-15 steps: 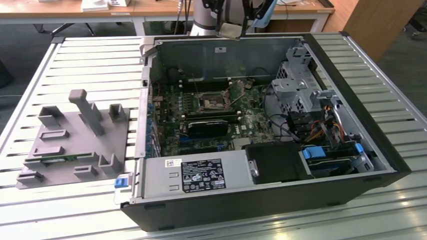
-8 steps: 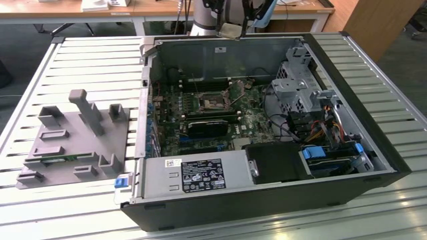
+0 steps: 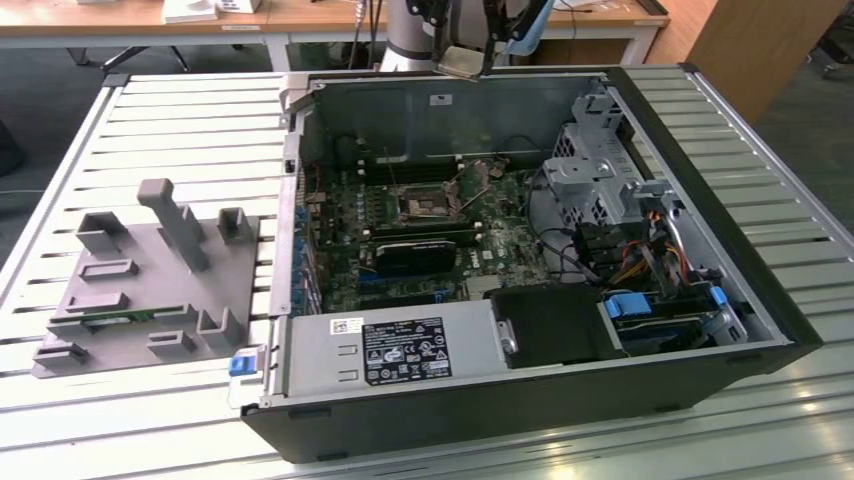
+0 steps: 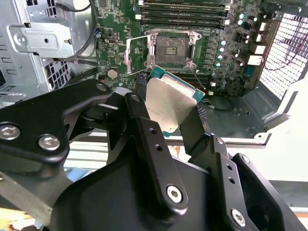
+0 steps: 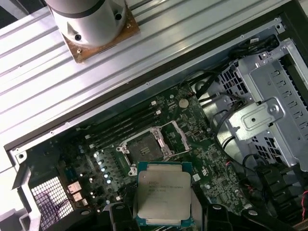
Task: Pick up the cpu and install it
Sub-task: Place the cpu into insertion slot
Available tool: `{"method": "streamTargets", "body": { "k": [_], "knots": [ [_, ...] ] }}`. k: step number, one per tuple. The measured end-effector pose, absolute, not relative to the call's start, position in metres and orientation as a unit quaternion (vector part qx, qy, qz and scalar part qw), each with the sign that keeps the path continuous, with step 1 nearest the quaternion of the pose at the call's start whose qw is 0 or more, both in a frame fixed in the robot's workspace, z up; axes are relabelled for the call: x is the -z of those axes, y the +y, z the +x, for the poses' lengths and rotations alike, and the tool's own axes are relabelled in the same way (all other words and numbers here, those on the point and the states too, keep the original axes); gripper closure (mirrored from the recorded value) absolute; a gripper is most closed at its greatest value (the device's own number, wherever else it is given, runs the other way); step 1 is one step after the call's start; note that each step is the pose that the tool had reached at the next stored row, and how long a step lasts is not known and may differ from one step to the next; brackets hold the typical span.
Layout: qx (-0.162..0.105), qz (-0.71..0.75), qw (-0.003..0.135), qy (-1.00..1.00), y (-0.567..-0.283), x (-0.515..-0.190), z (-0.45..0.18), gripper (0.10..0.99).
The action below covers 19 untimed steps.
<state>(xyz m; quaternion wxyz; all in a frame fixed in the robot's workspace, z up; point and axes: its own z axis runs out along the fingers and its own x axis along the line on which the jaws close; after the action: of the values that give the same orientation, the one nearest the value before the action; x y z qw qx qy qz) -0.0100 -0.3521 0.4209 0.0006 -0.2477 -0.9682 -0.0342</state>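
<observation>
The cpu [image 5: 163, 192], a flat square chip with a silver top and a green rim, is clamped between my gripper's [image 5: 166, 212] black fingers [image 4: 142, 127]. In the second wrist view the cpu [image 4: 171, 103] hangs tilted in the gripper [image 4: 166, 108], above the motherboard. The black socket [image 4: 171, 48] lies beyond it with its metal frame [image 4: 134, 53] swung open and nothing in it. In the exterior view the gripper [image 3: 465, 55] holds the cpu [image 3: 461, 63] high over the case's back wall, well above the socket [image 3: 430, 205].
The open computer case [image 3: 534, 400] lies on a slatted metal table. A silver drive cage [image 3: 601, 160] and cables [image 3: 641, 250] stand on the exterior view's right of the socket, memory slots [image 4: 183, 12] beside it. A grey fixture [image 3: 147, 280] sits on the exterior view's left.
</observation>
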Motion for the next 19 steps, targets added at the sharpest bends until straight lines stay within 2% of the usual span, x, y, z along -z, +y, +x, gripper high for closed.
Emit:
{"method": "streamTargets", "body": {
  "k": [19],
  "knots": [
    [0.034,-0.301,-0.001,-0.953,-0.3521,-0.4205,-0.0101,0.553]
  ]
}}
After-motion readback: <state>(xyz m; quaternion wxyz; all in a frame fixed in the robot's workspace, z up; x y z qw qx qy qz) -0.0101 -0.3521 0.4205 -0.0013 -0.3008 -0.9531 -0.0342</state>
